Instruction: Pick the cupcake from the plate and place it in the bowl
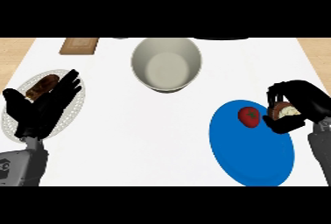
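A blue plate (pixel 249 151) lies at the right of the white counter, with a red tomato-like item (pixel 249 116) near its top. My right hand (pixel 304 105) is at the plate's upper right edge, fingers curled round the cupcake (pixel 286 110), whose brown and cream side shows between fingers and thumb. The beige bowl (pixel 167 64) stands at the top centre, well left of that hand. My left hand (pixel 42 107) rests open at the left, fingers up.
A white plate (pixel 74 111) with a brown bread-like item (pixel 43 85) lies under my left hand. A brown board (pixel 80 45) sits at the top left. Bare white counter stretches between the bowl and the blue plate.
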{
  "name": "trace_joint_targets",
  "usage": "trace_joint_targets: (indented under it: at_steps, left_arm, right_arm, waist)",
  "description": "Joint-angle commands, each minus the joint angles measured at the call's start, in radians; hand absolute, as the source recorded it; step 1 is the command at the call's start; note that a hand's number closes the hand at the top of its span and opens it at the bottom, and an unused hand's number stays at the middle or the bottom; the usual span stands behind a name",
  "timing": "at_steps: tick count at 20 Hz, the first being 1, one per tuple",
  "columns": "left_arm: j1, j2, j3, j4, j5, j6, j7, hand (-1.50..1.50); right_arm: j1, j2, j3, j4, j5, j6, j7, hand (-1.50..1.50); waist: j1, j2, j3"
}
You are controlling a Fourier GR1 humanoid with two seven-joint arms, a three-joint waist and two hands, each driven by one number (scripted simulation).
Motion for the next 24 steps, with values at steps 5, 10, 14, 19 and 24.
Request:
trace_joint_targets:
  at_steps: [5, 10, 14, 19, 24]
  left_arm:
    - [-0.033, 0.004, 0.019, 0.001, 0.015, 0.002, 0.038, 0.00]
    - [-0.002, 0.000, 0.016, 0.005, -0.015, 0.010, 0.002, 0.00]
    - [-0.002, 0.017, 0.029, -0.035, 0.020, -0.015, 0.048, 0.00]
    - [-0.007, -0.010, 0.015, -0.012, -0.008, 0.009, 0.016, 0.00]
    - [0.034, -0.016, 0.006, -0.035, -0.016, -0.009, -0.021, 0.00]
  right_arm:
    - [-0.082, -0.062, -0.081, -0.319, -0.100, 0.255, 0.136, 1.50]
    - [-0.150, -0.049, -0.130, -0.471, -0.172, 0.383, 0.243, 1.50]
    - [-0.290, 0.069, -0.065, -0.516, -0.191, 0.456, 0.422, 1.50]
    - [-0.424, 0.231, -0.137, -0.446, -0.314, 0.476, 0.580, 1.50]
    - [-0.550, 0.299, -0.099, -0.379, -0.331, 0.441, 0.693, 1.50]
  waist:
    - [-0.008, -0.002, 0.000]
    - [-0.005, -0.002, 0.000]
    - [0.003, -0.002, -0.001]
    - [0.004, -0.002, -0.001]
    - [0.007, 0.000, 0.000]
